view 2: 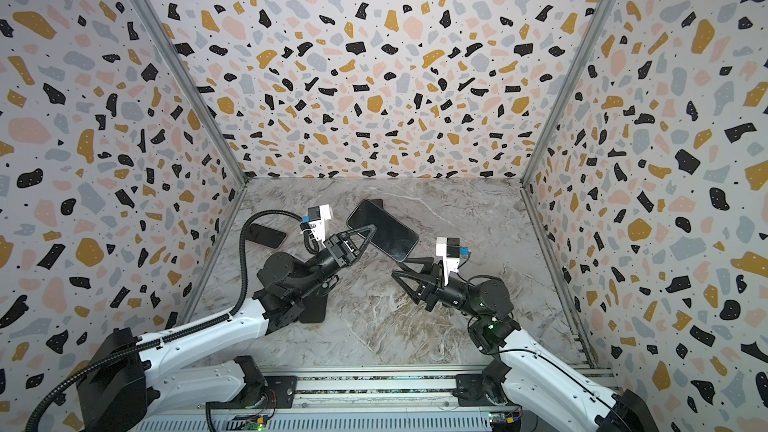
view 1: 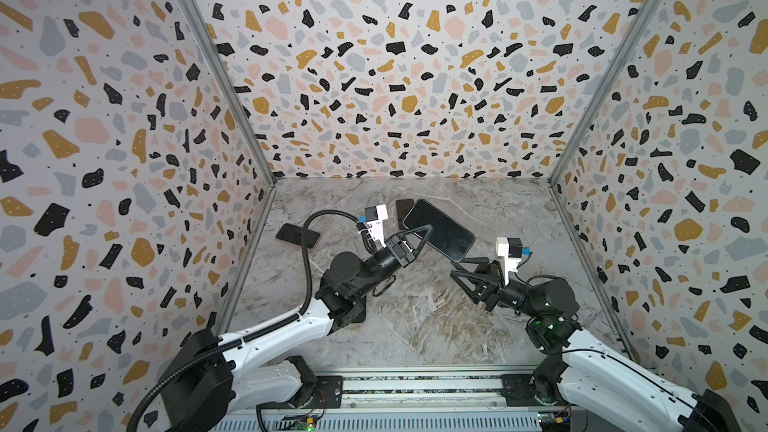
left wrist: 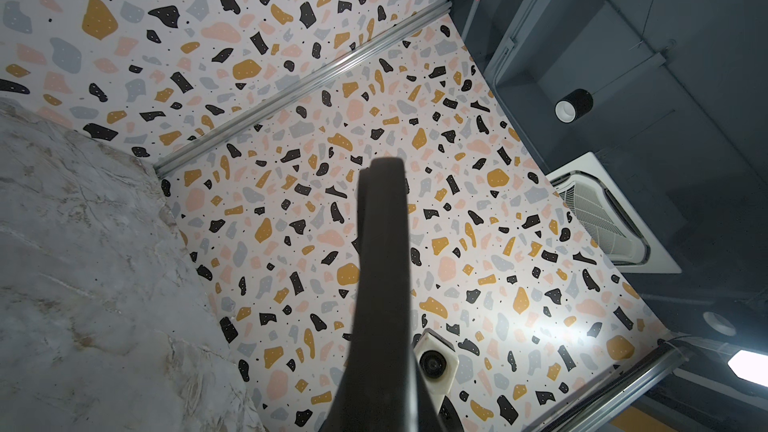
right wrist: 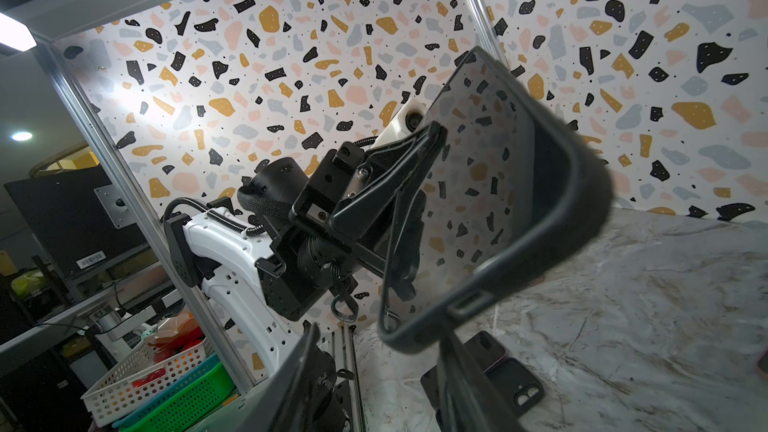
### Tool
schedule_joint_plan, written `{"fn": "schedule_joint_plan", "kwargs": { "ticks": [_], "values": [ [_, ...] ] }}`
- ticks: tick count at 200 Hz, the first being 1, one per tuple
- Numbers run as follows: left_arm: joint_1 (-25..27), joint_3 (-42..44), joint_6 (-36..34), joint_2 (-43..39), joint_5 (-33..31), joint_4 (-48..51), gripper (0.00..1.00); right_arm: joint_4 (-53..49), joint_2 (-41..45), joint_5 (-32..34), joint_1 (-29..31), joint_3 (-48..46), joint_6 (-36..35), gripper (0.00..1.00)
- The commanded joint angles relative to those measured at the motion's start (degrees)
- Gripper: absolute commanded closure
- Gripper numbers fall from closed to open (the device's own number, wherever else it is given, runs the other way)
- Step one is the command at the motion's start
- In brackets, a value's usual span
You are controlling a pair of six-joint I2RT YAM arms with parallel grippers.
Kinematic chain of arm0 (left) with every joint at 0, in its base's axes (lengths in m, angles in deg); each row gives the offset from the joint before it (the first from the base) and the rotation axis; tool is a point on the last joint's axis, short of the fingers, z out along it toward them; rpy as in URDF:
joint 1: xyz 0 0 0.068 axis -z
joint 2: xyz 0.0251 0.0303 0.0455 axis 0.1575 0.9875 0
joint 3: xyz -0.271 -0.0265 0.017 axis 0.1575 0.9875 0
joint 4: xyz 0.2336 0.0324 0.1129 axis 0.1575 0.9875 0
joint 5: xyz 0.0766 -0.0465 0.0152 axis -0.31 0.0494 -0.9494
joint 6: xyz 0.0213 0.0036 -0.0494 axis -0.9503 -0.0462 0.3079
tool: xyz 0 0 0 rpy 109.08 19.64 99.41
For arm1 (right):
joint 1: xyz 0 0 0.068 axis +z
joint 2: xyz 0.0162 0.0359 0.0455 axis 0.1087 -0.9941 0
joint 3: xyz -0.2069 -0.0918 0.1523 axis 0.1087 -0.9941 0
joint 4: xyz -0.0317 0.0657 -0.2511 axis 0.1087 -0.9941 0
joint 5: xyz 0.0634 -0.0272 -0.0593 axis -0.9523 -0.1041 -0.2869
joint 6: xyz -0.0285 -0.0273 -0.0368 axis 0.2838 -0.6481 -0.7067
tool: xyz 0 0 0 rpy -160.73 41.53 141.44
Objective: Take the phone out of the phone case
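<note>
A black phone (view 1: 440, 228) (view 2: 384, 230) in a dark grey phone case (right wrist: 582, 222) hangs tilted above the marble table. My left gripper (view 1: 428, 229) (view 2: 374, 228) is shut on one long side of it, one finger lying across the glossy screen (right wrist: 498, 180). In the left wrist view the held thing shows only as a dark edge-on strip (left wrist: 382, 243). My right gripper (view 1: 456, 267) (view 2: 398, 266) (right wrist: 378, 338) sits at the case's lower corner. Its jaws stand apart, and one finger (right wrist: 457, 367) is right against the case's short end. The phone sits fully inside the case.
A dark phone (view 1: 297, 235) lies flat near the left wall. A dark case (view 1: 403, 209) lies behind the raised phone, and another dark flat piece (view 2: 313, 309) lies under the left arm. Two dark cases (right wrist: 515, 384) lie on the table (view 1: 436, 326) low in the right wrist view.
</note>
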Motion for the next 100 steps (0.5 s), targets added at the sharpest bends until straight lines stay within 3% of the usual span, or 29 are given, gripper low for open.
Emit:
{"fn": "schedule_joint_plan", "kwargs": {
  "ticks": [1,56,100],
  "values": [
    [0.38,0.26,-0.08,-1.87,-0.39,-5.96,1.0,2.67,-0.12,0.54,0.26,2.41,0.56,0.55],
    [0.43,0.4,-0.08,-1.9,-0.44,-6.05,1.0,2.76,-1.01,0.45,0.27,3.35,0.64,0.66],
    [0.79,0.39,0.65,-1.32,-0.43,-6.61,1.0,2.48,-1.53,0.38,0.2,3.53,0.13,0.85]
  ]
}}
